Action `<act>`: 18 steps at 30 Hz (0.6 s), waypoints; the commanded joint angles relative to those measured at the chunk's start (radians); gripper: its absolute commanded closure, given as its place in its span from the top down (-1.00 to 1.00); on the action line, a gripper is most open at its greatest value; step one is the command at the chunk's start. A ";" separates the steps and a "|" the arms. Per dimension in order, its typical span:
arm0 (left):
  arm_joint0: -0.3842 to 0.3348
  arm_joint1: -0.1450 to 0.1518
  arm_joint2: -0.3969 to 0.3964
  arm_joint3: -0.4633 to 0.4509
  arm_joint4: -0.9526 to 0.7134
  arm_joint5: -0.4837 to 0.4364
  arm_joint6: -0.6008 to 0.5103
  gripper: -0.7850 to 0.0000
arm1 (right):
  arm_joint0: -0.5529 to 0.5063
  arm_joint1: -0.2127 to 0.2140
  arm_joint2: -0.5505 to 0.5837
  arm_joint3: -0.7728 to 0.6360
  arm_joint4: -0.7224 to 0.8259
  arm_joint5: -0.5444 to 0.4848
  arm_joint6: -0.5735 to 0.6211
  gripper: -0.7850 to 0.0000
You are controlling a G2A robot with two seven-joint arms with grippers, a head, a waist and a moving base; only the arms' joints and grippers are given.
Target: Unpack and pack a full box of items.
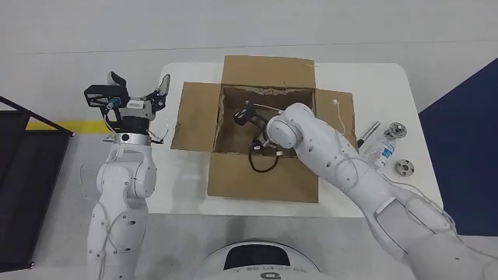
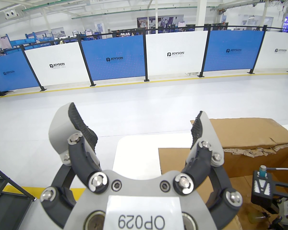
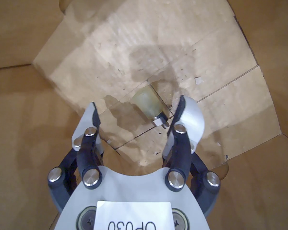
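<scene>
An open cardboard box [image 1: 264,179] stands in the middle of the white table [image 1: 187,194]. My right arm goes down into it, and the right gripper [image 1: 246,115] hangs just above the box floor. In the right wrist view that gripper [image 3: 137,111] is open. A small yellowish knob with a metal bolt [image 3: 147,101] lies on the cardboard between its fingertips, untouched. My left gripper [image 1: 141,83] is held up over the table's left edge, beside the box's left flap. It is open and holds nothing [image 2: 136,123].
On the table right of the box lie a clear bottle [image 1: 383,154], a thin metal rod [image 1: 368,134] and two round metal parts [image 1: 397,131] [image 1: 404,167]. A white cable [image 1: 340,113] rests on the right flap. A black rack [image 1: 23,179] stands off the table's left.
</scene>
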 commanded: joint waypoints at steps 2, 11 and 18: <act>0.000 0.000 0.000 0.000 0.000 0.000 0.000 1.00 | 0.003 -0.007 0.000 0.008 -0.007 0.015 -0.026 -0.18; 0.000 0.000 0.000 0.000 0.000 0.000 0.000 1.00 | -0.007 -0.008 0.040 0.021 0.004 0.046 -0.061 -1.00; 0.000 0.000 0.000 0.000 0.000 0.000 0.000 1.00 | -0.064 0.025 0.136 -0.069 0.016 -0.003 -0.118 -1.00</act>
